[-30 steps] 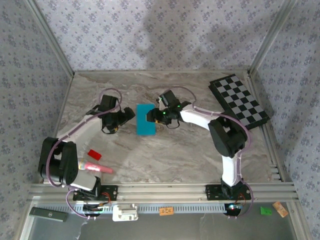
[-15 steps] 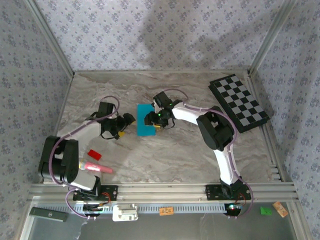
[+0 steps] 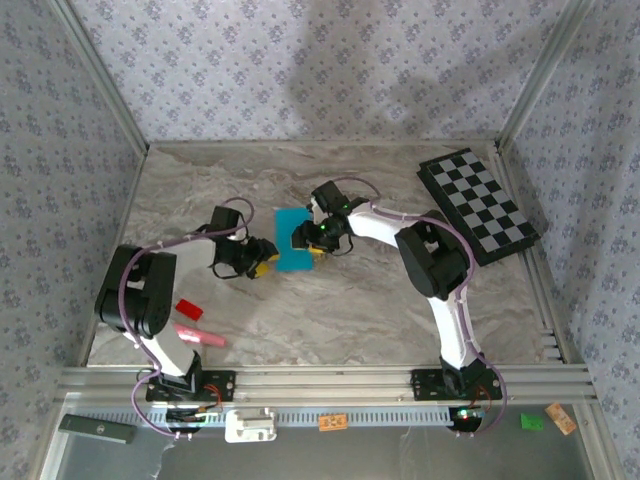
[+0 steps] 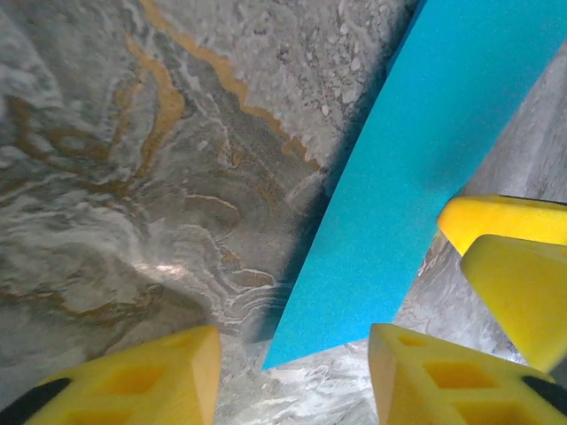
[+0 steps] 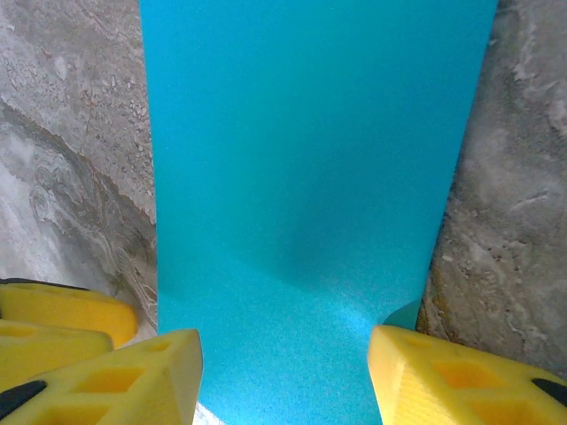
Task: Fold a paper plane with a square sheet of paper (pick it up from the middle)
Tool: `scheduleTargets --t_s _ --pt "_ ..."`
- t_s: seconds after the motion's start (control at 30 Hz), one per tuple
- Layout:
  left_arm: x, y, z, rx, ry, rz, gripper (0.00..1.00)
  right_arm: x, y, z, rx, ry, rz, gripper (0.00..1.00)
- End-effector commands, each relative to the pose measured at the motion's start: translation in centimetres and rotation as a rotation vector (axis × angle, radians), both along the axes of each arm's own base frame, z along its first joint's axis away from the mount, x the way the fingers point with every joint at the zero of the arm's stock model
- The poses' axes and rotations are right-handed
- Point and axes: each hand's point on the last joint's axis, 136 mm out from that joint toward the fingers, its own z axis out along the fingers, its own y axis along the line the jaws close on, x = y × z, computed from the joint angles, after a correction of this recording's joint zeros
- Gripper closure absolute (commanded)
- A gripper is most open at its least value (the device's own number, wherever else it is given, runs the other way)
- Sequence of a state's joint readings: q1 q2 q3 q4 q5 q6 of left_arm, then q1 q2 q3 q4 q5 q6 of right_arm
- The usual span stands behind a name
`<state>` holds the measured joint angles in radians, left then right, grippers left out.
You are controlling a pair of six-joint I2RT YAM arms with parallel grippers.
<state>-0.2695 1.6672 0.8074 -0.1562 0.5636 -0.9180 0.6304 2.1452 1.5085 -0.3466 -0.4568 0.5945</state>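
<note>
top camera looks down on the table [image 3: 330, 320]; both wrist cameras closely share the blue paper [image 5: 310, 177].

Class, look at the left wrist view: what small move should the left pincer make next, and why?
Probably close the left pincer on the corner of the blue sheet of paper: that corner lies between its parted fingers, while the right pincer straddles the sheet.

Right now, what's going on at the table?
Both arms are working on the cyan sheet of paper, which lies on the marble table as a narrow rectangle, with no plane shape yet. The left end effector is low at the sheet's near-left corner, fingers apart with the corner between them. The right end effector is over the sheet's right side, fingers spread across its width. Neither seems to have it pinched.
</note>
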Motion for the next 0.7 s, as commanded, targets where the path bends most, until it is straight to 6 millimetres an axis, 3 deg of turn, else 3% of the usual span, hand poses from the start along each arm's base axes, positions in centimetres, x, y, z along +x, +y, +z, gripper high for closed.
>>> scheduleTargets --t_s 0.0,0.27,0.5,0.67 --pt "0.7 -1.1 0.5 -0.026 -0.017 -0.037 0.57 -0.9 -1.2 -2.5 -0.042 0.08 -0.023 0.45" --pt "0.8 -2.5 0.6 -0.065 -0.012 -0.085 0.65 -0.8 -1.3 -2.6 -0.039 0.084 -0.028 0.45" --pt "2.2 -3.3 2.4 -0.129 -0.081 -0.095 0.66 -0.9 -1.5 -2.9 -0.043 0.089 -0.027 0.46" --pt "3.3 -3.5 2.5 -0.143 -0.095 -0.097 0.68 -1.0 -1.5 -3.1 -0.046 0.091 -0.023 0.46"
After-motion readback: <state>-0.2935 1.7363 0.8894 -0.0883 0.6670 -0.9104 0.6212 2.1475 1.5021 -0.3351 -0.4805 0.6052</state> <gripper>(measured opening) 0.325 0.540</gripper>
